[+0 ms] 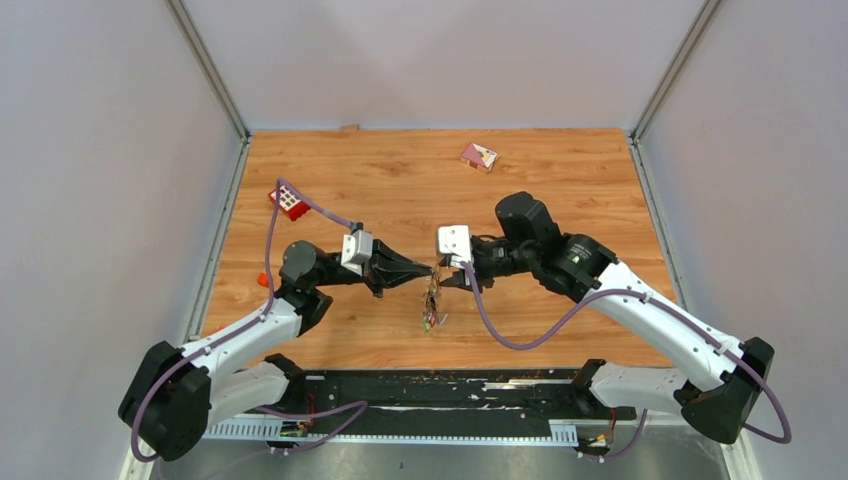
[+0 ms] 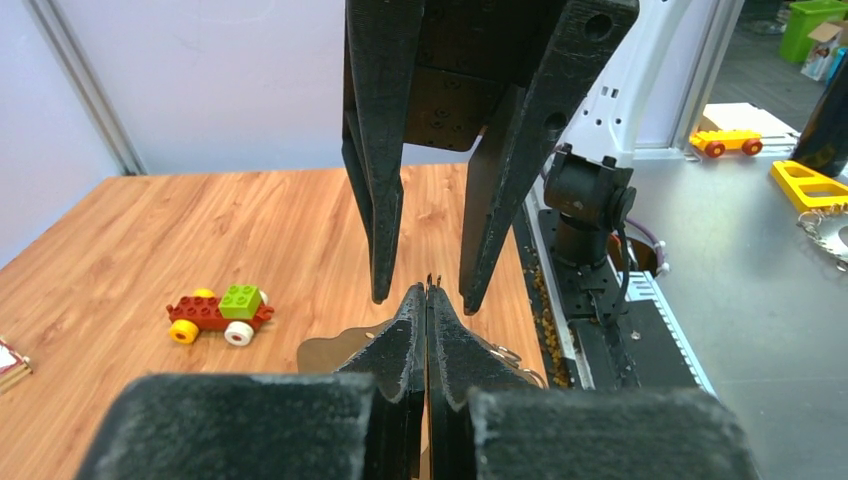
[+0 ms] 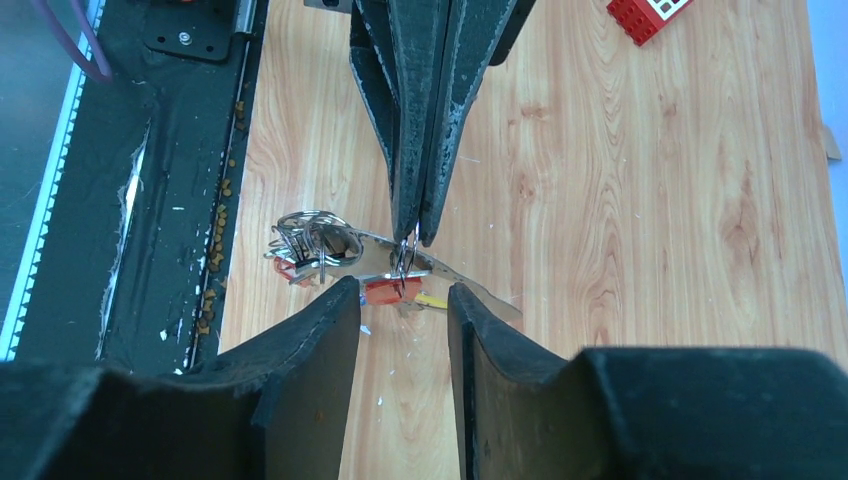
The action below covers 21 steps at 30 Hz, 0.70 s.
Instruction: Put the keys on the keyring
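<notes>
Keys [image 3: 385,291]: the bunch hung right under the left gripper [image 3: 415,236] tips. A red tag and a yellow one showed, with a tangle of wire loops off to the arm-base side of that gripper.
Keyring [image 3: 372,252]: silvery band that ran across just below the left gripper tips. A thin bit of it looked like what the tips had hold of.
Left gripper: pinched fully shut on that thin bit, I think. Honestly hard to rule out that it was just one key's own loop.
Right gripper [image 3: 402,290]: partly open with nothing in it, fingers either side of the red tag, tips nearly meeting the left gripper's.
Pointing: from above, the bunch's long axis ran from the left gripper tips back toward the arm bases, free end that way. It looked like it was dangling, and I couldn't tell if it touched the table [image 1: 560,180].
Risk: the pinch was tiny, so a bump from the right fingers closing could've knocked the keyring loose and dropped the lot.
Risk 2: with the loops tangled like that, the right gripper might've grabbed the wrong key, or two at once.
</notes>
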Tool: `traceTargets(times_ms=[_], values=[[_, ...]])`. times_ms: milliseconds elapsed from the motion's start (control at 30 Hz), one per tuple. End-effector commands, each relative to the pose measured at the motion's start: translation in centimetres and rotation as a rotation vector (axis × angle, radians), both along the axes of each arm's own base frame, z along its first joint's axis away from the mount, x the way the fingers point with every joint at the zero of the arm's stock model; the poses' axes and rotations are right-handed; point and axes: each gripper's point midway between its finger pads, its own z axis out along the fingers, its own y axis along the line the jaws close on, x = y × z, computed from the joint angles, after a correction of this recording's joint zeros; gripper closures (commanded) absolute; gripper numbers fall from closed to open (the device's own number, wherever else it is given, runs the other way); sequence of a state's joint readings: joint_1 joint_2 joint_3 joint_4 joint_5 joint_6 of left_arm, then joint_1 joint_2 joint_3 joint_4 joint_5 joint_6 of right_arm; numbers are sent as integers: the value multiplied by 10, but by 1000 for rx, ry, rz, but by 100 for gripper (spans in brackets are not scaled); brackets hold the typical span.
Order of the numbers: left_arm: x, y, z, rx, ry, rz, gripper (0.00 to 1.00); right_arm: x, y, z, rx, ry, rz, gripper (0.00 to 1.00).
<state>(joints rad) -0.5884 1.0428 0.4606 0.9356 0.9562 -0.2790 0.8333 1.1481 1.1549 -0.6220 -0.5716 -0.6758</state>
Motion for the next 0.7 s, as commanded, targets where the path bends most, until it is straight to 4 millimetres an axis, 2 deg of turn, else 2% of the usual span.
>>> traceTargets(times_ms=[0, 433, 533, 667], values=[[-1, 2, 17, -50, -65, 3, 100, -1, 12, 27, 79, -17, 41, 63], [1, 1, 12, -37, -62, 8, 100, -3, 19, 32, 94, 12, 66, 76], [1, 1, 12, -37, -63, 8, 100, -3, 19, 31, 93, 13, 66, 82], [0, 1, 12, -36, -63, 8, 100, -2, 18, 29, 90, 3, 60, 94]])
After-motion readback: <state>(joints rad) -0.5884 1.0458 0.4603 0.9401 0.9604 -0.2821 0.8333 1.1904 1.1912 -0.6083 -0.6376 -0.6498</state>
